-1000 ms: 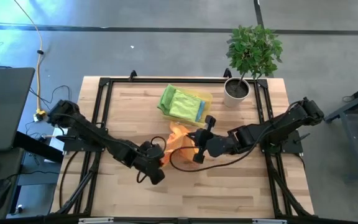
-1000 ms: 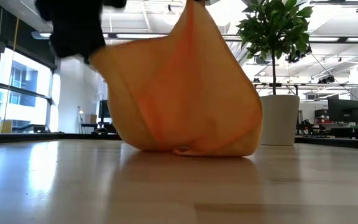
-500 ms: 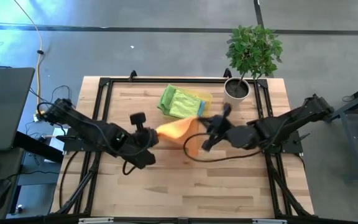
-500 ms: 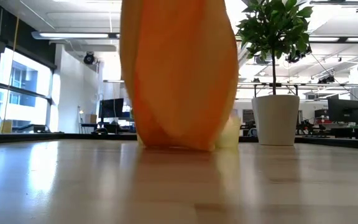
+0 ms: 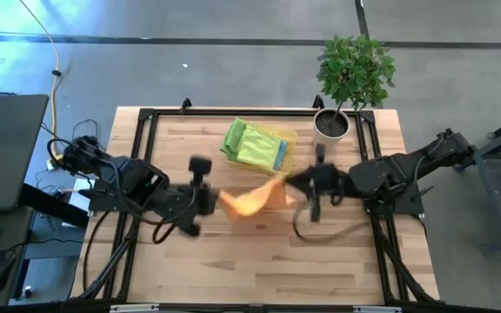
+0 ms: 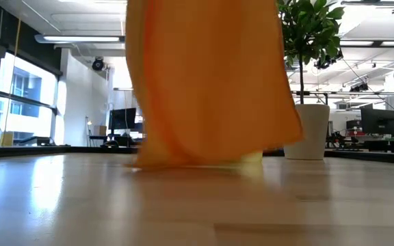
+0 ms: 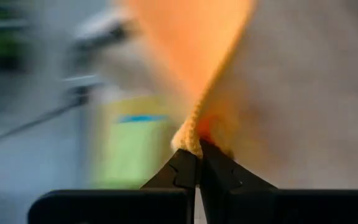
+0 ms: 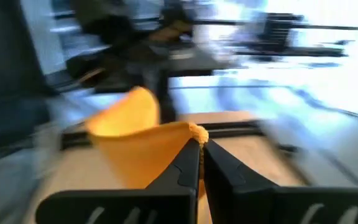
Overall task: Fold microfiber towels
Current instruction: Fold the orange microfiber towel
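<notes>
I have the orange towel [image 5: 252,199] stretched in the air between both claws above the middle of the counter [image 5: 259,261]. My left claw [image 7: 199,157] is pinched shut on one corner of it, and my right claw [image 8: 201,149] is clamped on another corner. In the low view the cloth hangs as a broad orange sheet, its bottom edge at or just above the wood. Behind it, near the far edge, the remaining towels [image 5: 255,143] lie heaped, green on top, beside the potted plant [image 5: 352,78].
</notes>
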Motion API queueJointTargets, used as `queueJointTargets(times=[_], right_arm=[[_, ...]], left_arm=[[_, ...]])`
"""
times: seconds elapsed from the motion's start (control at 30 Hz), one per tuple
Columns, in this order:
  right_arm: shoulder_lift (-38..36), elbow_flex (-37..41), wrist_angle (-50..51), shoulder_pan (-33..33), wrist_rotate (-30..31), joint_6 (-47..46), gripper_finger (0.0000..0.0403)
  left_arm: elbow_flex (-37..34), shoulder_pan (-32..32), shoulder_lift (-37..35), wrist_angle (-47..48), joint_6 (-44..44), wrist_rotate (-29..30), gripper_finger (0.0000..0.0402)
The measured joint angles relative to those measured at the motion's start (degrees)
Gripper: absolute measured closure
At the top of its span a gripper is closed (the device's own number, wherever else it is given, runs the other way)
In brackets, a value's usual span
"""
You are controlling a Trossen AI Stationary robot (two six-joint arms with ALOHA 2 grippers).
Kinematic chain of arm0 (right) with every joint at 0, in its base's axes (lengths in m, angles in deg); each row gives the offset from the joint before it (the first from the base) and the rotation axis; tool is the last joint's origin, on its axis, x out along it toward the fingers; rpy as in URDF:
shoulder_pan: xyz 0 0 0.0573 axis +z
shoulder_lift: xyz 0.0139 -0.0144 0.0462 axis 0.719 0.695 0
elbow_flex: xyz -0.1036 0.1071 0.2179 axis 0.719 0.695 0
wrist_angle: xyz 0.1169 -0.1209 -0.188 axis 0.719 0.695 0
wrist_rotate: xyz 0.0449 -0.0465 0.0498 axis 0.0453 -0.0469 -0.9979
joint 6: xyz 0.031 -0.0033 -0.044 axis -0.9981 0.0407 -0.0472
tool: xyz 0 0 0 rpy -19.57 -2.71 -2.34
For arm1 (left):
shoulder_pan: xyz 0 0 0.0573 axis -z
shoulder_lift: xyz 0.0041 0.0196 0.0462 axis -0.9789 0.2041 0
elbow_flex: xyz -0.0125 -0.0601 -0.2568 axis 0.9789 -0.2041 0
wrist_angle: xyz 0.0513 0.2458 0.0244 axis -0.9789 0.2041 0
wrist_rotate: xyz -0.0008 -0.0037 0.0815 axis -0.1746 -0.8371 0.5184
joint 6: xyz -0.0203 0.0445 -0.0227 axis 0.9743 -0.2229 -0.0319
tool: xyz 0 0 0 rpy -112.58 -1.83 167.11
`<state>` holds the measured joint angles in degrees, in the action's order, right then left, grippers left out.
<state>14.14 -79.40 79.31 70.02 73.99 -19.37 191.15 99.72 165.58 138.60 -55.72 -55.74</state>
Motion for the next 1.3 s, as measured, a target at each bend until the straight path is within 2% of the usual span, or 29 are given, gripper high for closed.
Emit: queueJointTargets(times=[0.07,0.1,0.13,0.17,0.2,0.27,0.33,0.37,0.4,0.47,0.53,0.57,0.6,0.7,0.77,0.93,1.07,1.17,1.3], right_arm=[[0.0,0.0,-0.09,-0.08,7.27,-2.19,0.0403],[-0.01,0.0,0.04,-0.12,6.98,-3.05,0.0403],[-0.02,0.0,0.41,-0.13,4.65,-3.49,0.0403],[-0.02,0.0,0.8,-0.04,0.75,-3.78,0.0403],[-0.02,0.0,1.25,0.02,-3.66,-3.78,0.0403],[-0.18,0.02,2.48,0.15,-11.68,-3.62,0.0403],[-0.42,0.02,3.17,0.17,-12.88,-3.61,0.0403],[-0.46,0.02,3.32,0.06,-10.84,-3.76,0.0403],[-0.48,0.02,3.31,-0.04,-8.29,-4.53,0.0403],[-0.48,0.02,3.7,-0.15,-6.27,-6.01,0.0403],[-0.48,0.02,4.35,-0.11,-8.55,-6.2,0.0403],[-0.48,0.02,4.88,-0.04,-10.04,-6.2,0.0403],[-0.48,0.02,5.47,0.03,-10.84,-6.18,0.0403],[-0.48,0.02,6.11,-0.01,-11.58,-6.66,0.0403],[-0.47,0.02,6.56,-0.04,-11.8,-6.65,0.0403],[-0.48,0.02,6.87,-0.04,-11.42,-6.3,0.0403],[-0.44,-2.49,10.67,-0.09,-10.5,-6.18,0.0403],[-0.44,-6.57,15.54,-0.02,-5.79,-6.12,0.0403],[0.01,-12.98,25.09,-0.09,-0.82,-2.84,0.0403]], left_arm=[[0.0,-0.14,0.02,0.5,-0.3,12.75,0.0401],[0.0,-0.2,0.02,0.62,-0.28,17.74,0.0401],[0.06,-0.26,-0.02,0.62,-0.3,20.02,0.0401],[0.07,-0.19,-0.04,0.59,-0.3,19.4,0.0401],[0.07,-0.11,-0.04,0.58,-0.53,15.78,0.0401],[0.07,0.32,0.01,0.61,-2.53,3.85,0.0401],[0.07,0.83,0.02,0.63,-6.32,-6.28,0.0401],[0.07,0.96,0.02,0.64,-8.7,-8.37,0.0401],[0.07,1.17,0.02,0.66,-10.89,-8.23,0.0401],[0.04,1.58,0.02,0.7,-13.47,-1.82,0.0401],[0.04,1.77,0.02,0.69,-13.67,6.15,0.0401],[0.04,1.72,0.02,0.69,-13.52,7.24,0.0401],[0.04,1.69,0.02,0.7,-13.92,5.88,0.0401],[0.03,1.77,0.02,1.28,-19.18,-4.12,0.0401],[0.02,1.93,0.02,2.53,-22.69,-4.63,0.0401],[0.02,1.69,0.02,4.2,-26.45,7.46,0.0401],[0.02,1.05,0.02,5.16,-29.53,13.4,0.0401],[0.02,0.03,0.02,6.63,-30.83,17.59,0.0401],[0.02,-1.88,0.02,7.24,-32.33,19.6,0.0401]])
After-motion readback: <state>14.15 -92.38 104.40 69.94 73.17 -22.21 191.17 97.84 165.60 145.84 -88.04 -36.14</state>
